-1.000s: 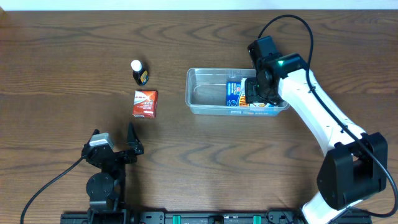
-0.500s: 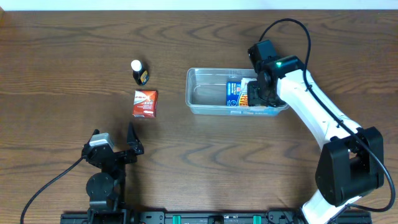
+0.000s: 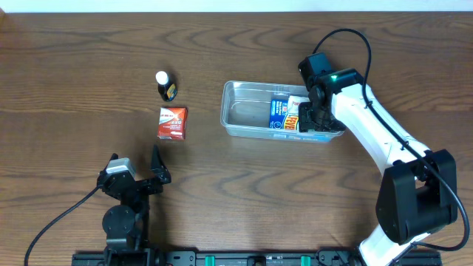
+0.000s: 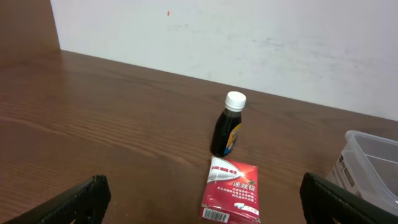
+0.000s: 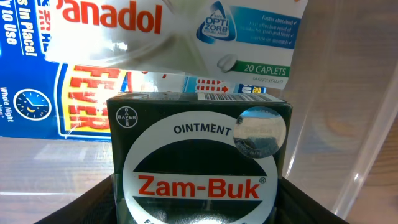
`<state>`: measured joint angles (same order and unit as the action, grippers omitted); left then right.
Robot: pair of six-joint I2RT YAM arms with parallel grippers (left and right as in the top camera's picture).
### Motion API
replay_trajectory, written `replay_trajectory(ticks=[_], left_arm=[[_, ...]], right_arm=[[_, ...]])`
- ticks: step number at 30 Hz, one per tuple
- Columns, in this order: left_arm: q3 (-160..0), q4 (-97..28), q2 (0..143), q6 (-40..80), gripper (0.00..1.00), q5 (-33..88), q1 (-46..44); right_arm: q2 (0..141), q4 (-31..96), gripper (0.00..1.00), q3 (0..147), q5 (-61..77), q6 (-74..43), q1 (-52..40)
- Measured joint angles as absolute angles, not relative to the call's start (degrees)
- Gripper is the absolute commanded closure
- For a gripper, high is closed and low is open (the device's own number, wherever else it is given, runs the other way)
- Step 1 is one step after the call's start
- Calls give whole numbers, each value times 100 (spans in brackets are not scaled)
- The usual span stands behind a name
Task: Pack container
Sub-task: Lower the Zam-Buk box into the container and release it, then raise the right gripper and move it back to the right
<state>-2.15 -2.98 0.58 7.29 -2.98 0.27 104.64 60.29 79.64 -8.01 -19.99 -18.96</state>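
The clear plastic container stands right of centre, its corner also in the left wrist view. A blue and white Panadol box lies in its right half. My right gripper reaches into the container's right end, shut on a dark green Zam-Buk ointment box held between its fingers over the container floor. A red box and a small dark bottle with a white cap sit on the table to the left. My left gripper is open and empty near the front edge.
The dark wooden table surrounds everything. A white wall rises behind its far edge. The container's left half holds nothing.
My right gripper has shifted slightly right and toward the front inside the container, nudging the container a little to the right. The left arm has not moved.
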Motion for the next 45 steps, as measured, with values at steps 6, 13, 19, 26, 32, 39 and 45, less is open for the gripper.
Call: replay_trajectory(ticks=[6,13,19,26,32,39,45], left_arm=[[-215,-298,58,729,2,-298,27],[-215,-298,58,729,2,-298,27],[-215,-298,58,729,2,-298,27],[-215,-298,58,729,2,-298,27],[-215,-298,58,729,2,-298,27],[-215,-298,58,727,2,-298,27],[-215,-298,58,729,2,-298,27]], right_arm=[[10464,5996,25,7964,-810,-2023,-1896],[10464,5996,25,7964,-834,-2023,-1896],[10464,5994,35,7964,-847,-2023,-1896],[10464,5966,98,7957,-856,-2005,-1879],[10457,5964,99,7942,-582,-1822,-1632],[10001,5843,93,7940,-434,-1542,-821],[9273,5867,69,7940,-163,-1208,21]])
